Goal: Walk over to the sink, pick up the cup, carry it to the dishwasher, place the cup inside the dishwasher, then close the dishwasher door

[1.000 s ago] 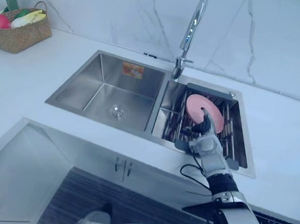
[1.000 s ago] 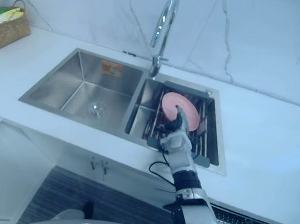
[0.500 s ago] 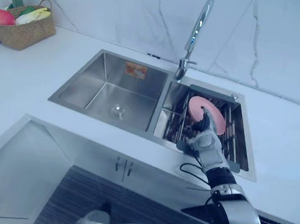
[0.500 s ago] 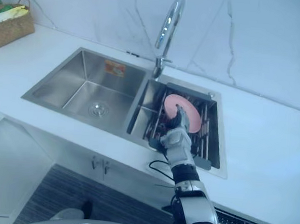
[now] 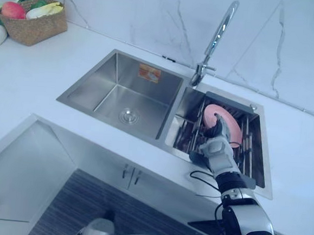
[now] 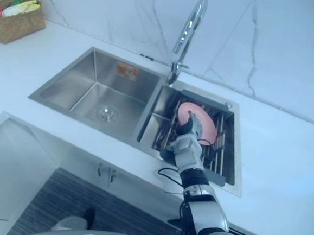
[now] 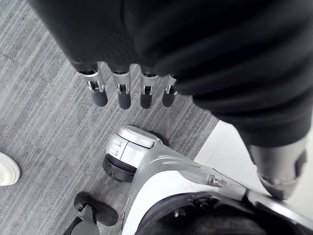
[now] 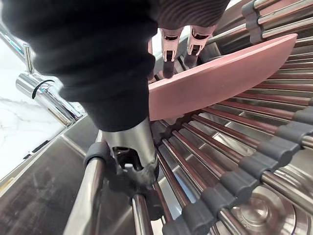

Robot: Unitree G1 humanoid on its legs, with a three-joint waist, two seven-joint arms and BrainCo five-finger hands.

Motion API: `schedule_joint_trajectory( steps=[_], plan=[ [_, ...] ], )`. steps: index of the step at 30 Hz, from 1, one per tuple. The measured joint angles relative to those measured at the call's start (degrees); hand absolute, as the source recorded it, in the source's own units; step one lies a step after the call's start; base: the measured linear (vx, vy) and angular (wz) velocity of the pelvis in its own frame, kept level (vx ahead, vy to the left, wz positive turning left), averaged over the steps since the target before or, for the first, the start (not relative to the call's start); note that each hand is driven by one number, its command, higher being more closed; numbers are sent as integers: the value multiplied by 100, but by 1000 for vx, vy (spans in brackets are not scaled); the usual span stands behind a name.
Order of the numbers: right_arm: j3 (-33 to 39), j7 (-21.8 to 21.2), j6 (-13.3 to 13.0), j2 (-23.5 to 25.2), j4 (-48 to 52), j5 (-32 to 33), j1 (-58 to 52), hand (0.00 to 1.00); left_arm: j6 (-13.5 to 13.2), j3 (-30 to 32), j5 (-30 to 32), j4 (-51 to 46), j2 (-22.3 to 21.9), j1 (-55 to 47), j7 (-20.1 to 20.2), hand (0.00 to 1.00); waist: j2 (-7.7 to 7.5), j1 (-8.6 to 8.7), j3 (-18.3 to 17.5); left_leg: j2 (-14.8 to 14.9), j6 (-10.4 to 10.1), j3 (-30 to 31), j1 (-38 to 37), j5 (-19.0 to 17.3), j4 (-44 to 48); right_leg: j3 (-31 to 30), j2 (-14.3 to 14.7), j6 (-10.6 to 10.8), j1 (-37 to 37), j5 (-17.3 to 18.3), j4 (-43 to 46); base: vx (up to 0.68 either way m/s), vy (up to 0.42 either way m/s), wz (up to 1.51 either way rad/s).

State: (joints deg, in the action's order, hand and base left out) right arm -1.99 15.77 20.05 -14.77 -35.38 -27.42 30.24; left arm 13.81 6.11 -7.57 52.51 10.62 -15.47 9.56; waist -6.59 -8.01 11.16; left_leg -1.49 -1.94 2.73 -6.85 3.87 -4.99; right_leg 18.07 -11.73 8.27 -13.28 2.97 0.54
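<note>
Right robot hand point(image 5: 218, 147) reaches the pink plate point(image 5: 232, 126) at the sink's point(image 5: 88, 87) three o'clock (grip hidden, cannot tell); left robot hand point(image 7: 122, 93) hangs slack, uncurled.

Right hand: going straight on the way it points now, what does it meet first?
The pink plate standing on edge in the sink rack, just ahead of the right hand; it may be touching, depth is unclear.

— How's the left hand point(image 7: 166, 58)?
— Its fingers point(image 7: 123, 95) hang straight, side by side; grey ribbed floor point(image 7: 44, 117) below them.
— Anything else down there?
— A person's white shoe point(image 7: 7, 169) at the edge; well apart from the fingers.
</note>
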Motion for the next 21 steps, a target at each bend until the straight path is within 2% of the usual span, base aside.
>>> schedule_joint_trajectory(
  steps=[12,16,19,21],
  plan=[
    [0,693,1,-56,-676,-217,126,100,-48,-1,2,0,54,18,90,0,-40,-97,120,-11,1,51,37,1,0,49,-2,-34,8,29,2,-1,-3,2],
    [-5,823,-237,-205,-863,-207,159,100,-53,-9,-1,-2,60,13,111,0,-41,-131,120,-18,33,141,73,27,0,162,-1,2,-2,5,20,11,-17,12],
    [-5,857,-264,-223,-885,-200,159,100,-53,-28,-2,-1,69,5,117,0,-38,-128,122,-23,30,156,76,25,0,167,-4,-5,1,-1,35,-1,-4,3],
    [-6,857,-413,-311,-897,-193,159,100,-52,-90,-2,-1,108,5,126,0,-36,-121,123,-25,11,160,76,14,0,165,-6,-25,4,-14,40,-16,2,0]
  ],
)
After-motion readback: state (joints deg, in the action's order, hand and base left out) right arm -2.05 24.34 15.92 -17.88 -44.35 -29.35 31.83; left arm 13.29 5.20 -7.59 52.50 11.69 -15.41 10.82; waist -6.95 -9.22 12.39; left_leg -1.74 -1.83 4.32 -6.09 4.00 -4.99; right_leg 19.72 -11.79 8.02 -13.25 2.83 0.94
